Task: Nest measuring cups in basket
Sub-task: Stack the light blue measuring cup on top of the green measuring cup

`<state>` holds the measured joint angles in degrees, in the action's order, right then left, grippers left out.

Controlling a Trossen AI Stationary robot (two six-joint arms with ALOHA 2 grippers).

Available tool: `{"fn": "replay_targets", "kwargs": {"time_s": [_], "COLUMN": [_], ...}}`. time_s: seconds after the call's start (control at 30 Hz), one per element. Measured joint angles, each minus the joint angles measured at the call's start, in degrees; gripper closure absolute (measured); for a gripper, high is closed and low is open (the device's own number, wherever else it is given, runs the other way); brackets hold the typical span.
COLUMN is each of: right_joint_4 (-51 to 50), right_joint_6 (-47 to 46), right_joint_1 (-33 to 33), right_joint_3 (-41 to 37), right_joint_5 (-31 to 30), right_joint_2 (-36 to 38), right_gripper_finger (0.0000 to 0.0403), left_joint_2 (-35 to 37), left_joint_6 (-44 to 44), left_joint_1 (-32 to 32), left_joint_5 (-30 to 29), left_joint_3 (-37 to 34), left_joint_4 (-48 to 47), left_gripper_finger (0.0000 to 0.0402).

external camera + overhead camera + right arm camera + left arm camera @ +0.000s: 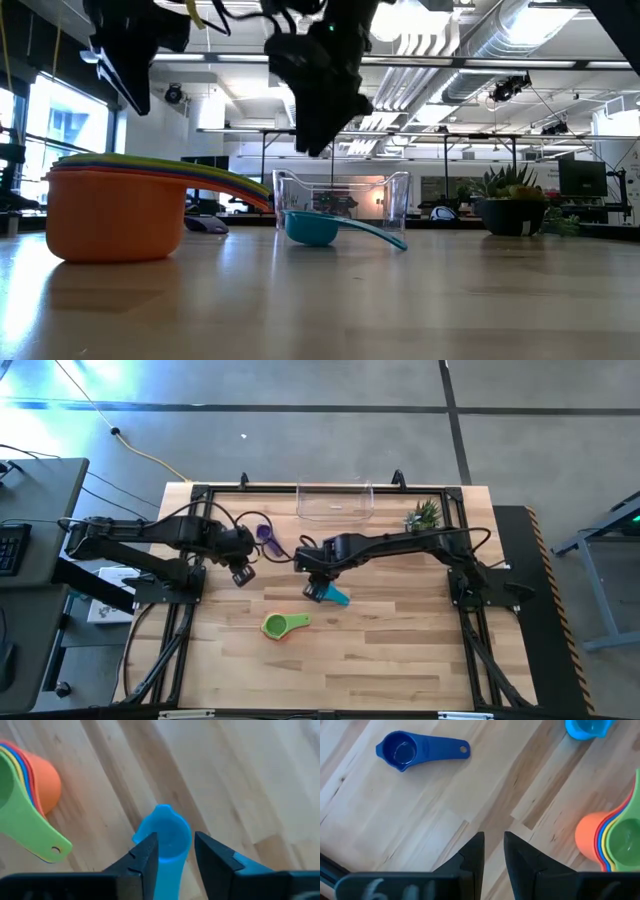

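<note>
Teal cup (165, 837), green-topped orange stack (279, 625)

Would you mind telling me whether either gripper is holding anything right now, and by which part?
Nothing is held. The right gripper hangs open above the teal cup, jaws apart and clear of it; the left gripper is empty over bare table.

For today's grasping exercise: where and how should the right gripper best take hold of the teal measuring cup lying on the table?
Probably the flat handle, from above. The teal cup rests upright on the wood, its handle sticking out sideways clear of the nested stack. The right gripper hangs open above the cup; its fingers could straddle the thin handle more surely than the round bowl.
</note>
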<state>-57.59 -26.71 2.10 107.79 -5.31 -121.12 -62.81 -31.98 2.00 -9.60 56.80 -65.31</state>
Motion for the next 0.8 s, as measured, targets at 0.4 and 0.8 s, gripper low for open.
{"fn": "replay_targets", "kwargs": {"time_s": [0.4, 0.8], "right_joint_4": [6.61, 12.01], "right_joint_6": [6.63, 7.26], "right_joint_1": [-0.91, -1.0], "right_joint_3": [-11.79, -14.21], "right_joint_5": [1.36, -0.6], "right_joint_2": [-0.17, -0.17], "right_gripper_finger": [0.0281, 0.0281], "left_joint_2": [-0.01, -0.02], "left_joint_6": [-2.52, -5.38], "left_joint_1": [1.53, 1.53], "left_joint_5": [-0.06, -0.73], "left_joint_3": [0.0, 0.0], "left_joint_4": [0.12, 0.08], "left_gripper_finger": [0.0336, 0.0336]}}
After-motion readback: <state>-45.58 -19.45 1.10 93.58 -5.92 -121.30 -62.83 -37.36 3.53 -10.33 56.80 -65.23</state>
